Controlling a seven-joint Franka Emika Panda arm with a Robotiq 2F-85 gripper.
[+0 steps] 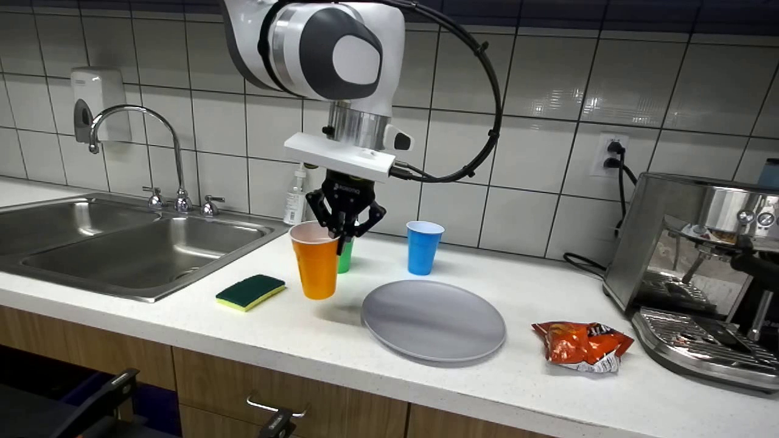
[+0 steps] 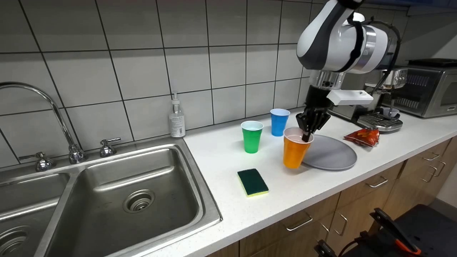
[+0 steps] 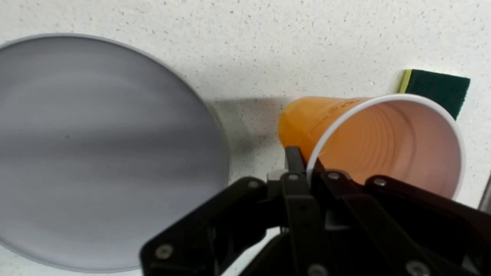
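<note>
My gripper (image 1: 339,241) is shut on the rim wall of an orange cup (image 1: 316,272), with one finger inside and one outside. The wrist view shows the white lip of the cup (image 3: 307,119) pinched between the fingertips. It appears slightly tilted and a little above the counter, its shadow falling beside it. No contents show in the part of its inside that I see; the bottom is hidden. A grey plate (image 3: 107,153) lies to one side of the cup, and a green and yellow sponge (image 3: 437,88) to the other. Behind stand a green cup (image 2: 252,139) and a blue cup (image 2: 279,123).
A steel double sink (image 2: 142,178) with a faucet (image 1: 176,152) is set into the counter. A soap bottle (image 2: 177,121) stands by the tiled wall. Beyond the plate are a red snack bag (image 1: 581,344) and an espresso machine (image 1: 669,243).
</note>
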